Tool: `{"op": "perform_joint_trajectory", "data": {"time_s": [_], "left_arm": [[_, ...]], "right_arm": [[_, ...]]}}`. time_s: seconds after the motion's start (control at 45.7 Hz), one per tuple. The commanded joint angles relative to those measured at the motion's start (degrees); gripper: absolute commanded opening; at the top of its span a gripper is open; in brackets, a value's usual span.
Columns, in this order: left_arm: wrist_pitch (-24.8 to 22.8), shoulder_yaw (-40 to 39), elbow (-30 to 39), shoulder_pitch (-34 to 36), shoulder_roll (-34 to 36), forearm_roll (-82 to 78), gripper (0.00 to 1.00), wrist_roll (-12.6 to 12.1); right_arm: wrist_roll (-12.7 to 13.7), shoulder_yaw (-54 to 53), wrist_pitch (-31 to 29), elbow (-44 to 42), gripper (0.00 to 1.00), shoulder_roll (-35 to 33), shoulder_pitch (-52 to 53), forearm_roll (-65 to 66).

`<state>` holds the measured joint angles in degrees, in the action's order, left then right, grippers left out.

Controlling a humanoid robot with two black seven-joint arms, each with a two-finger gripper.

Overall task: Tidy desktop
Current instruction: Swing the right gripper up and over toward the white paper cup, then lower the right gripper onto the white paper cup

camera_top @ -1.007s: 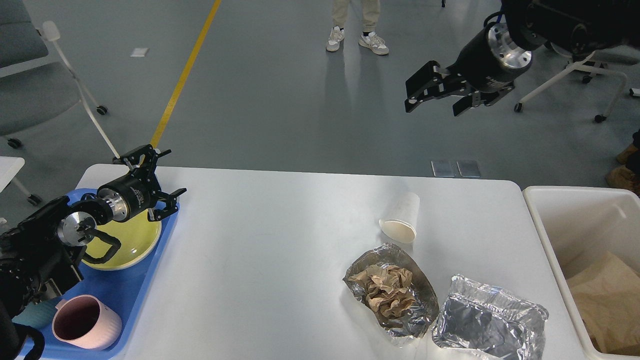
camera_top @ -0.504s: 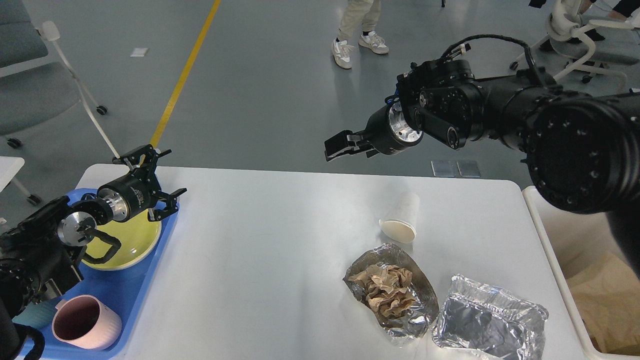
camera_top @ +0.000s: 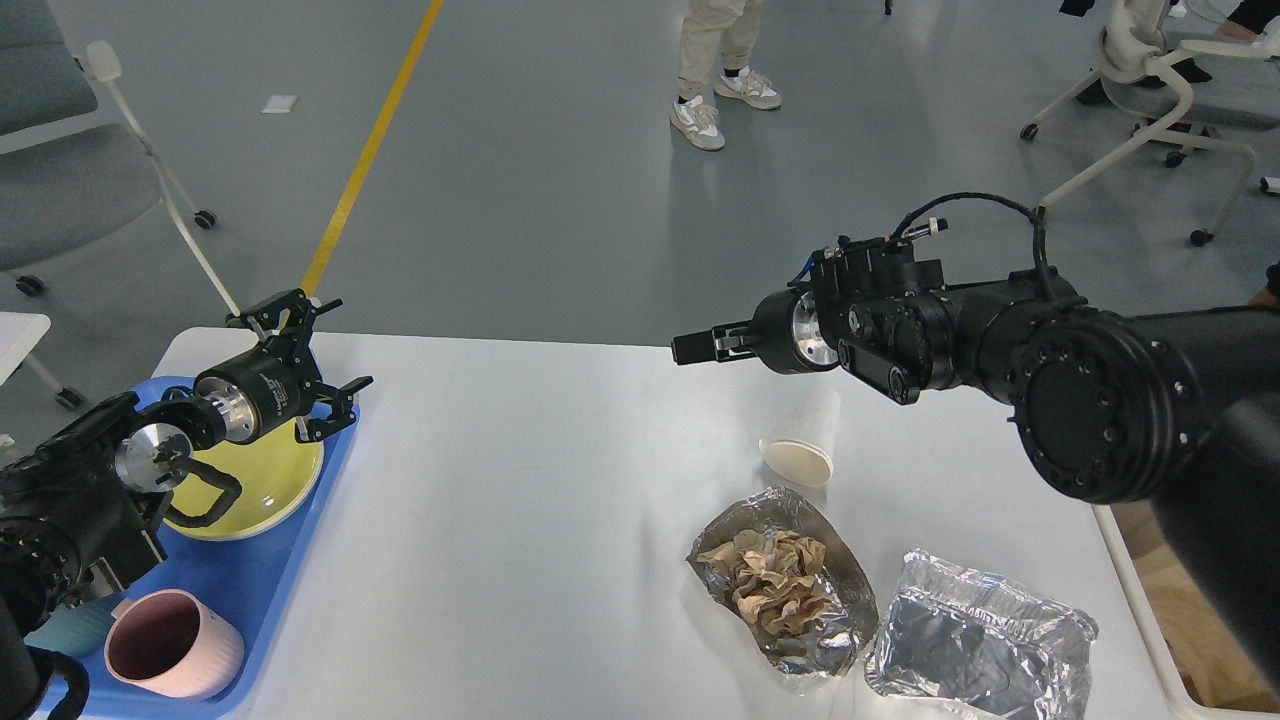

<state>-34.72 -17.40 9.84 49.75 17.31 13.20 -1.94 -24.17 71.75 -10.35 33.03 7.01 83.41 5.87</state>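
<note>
the desktop (camera_top: pixel 520 520) takes up most of the scene, white with rounded corners, and its whole middle stretch is bare. along its left edge sits a blue tray (camera_top: pixel 250 590) holding a yellow plate (camera_top: pixel 270 480) and a pink mug (camera_top: pixel 172 645). the left gripper (camera_top: pixel 303 365) hangs over the tray's far corner, right by the table's back edge, fingers spread wide and holding nothing.

the right gripper (camera_top: pixel 695 348) reaches in from the right, level with the far edge of the table — it's seen side-on and dark, so i can't tell if the fingers are apart or together. just below it a paper cup (camera_top: pixel 805 437) lies tipped on its side, mouth toward the robot. nearer the front edge there's a foil tray with crumpled brown paper (camera_top: pixel 775 585) and beside it an empty foil tray (camera_top: pixel 980 640), the two just about touching. a cream bin (camera_top: pixel 1150 640) stands off the right edge, mostly hidden by the arm.

there's small print on the left gripper's body but it's too tiny to read.
</note>
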Motion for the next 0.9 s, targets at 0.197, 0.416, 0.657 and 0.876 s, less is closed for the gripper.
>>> {"op": "perform_joint_trajectory", "data": {"time_s": [0.197,0.416,0.657,0.876], "left_arm": [[0.0,0.0,0.0,0.0,0.0,0.1,0.96,0.0],[0.0,0.0,0.0,0.0,0.0,0.0,0.96,0.0],[0.0,0.0,0.0,0.0,0.0,0.0,0.96,0.0],[0.0,0.0,0.0,0.0,0.0,0.0,0.96,0.0]], "right_arm": [[0.1,0.1,3.9,-0.6,1.00,-1.5,-6.8,0.1],[2.0,2.2,5.4,-1.7,1.00,-3.6,-8.4,0.2],[8.6,2.3,2.7,-0.9,1.00,-5.1,-8.9,-2.6],[14.3,3.1,0.2,-0.8,1.00,-6.0,-9.9,-6.8]]}}
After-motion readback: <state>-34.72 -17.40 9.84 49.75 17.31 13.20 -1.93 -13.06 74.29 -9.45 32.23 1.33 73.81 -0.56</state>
